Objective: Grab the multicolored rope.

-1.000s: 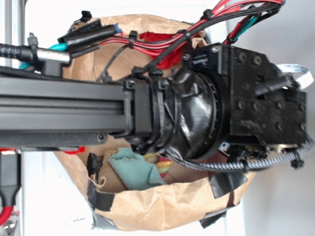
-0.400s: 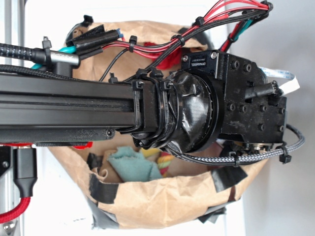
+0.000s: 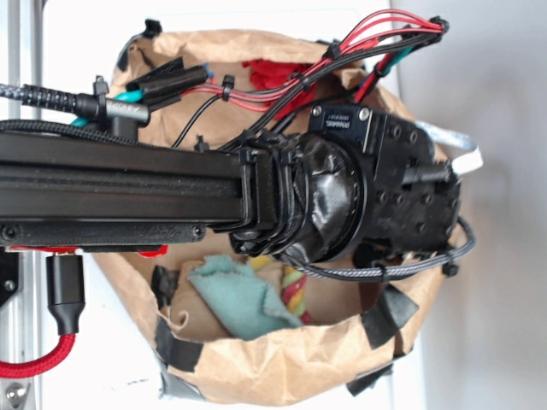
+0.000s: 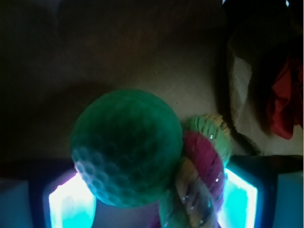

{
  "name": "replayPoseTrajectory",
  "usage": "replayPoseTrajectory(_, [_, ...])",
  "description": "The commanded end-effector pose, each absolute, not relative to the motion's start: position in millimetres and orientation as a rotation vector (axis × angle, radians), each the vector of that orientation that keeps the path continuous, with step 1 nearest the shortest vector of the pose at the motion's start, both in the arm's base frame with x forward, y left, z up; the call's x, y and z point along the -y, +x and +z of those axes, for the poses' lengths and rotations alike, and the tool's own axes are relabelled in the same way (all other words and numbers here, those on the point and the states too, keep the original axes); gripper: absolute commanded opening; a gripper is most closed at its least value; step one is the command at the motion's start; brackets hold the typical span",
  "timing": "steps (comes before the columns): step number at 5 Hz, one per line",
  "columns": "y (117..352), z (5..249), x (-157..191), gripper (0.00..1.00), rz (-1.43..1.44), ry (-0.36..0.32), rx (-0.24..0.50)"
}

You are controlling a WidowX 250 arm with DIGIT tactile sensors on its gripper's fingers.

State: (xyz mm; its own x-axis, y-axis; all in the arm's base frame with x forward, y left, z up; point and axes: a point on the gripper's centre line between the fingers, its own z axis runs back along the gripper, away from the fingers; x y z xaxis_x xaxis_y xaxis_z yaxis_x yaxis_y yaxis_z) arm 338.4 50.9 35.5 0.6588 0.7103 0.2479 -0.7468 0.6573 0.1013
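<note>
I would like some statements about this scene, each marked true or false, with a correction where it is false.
1. The multicolored rope has a green ball at one end. True.
2. The teal cloth lies outside the paper bag. False: it lies inside the bag.
3. In the wrist view, the ball lies between the two glowing fingers of the gripper. True.
4. In the exterior view, the arm covers all of the rope. False: a short piece shows beside the cloth.
5. Something red lies at the right edge of the wrist view. True.
</note>
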Motion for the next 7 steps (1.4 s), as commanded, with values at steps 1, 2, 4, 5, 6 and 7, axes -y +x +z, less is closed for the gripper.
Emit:
replayPoseTrajectory(1, [329,46,-57,1.00,0.808,0.207,0.216])
replayPoseTrajectory(2, [328,50,-57,1.00,0.803,0.195,0.215])
replayPoseTrajectory(4, [335,54,-57,0.00,0.832,0.182,0.211])
replayPoseTrajectory(5, [333,63,-56,0.00,0.834,0.148,0.189])
replayPoseTrajectory(6, [329,81,-54,0.00,0.836,0.094,0.195])
replayPoseTrajectory(7, [320,105,-50,0.00,0.814,0.029,0.202])
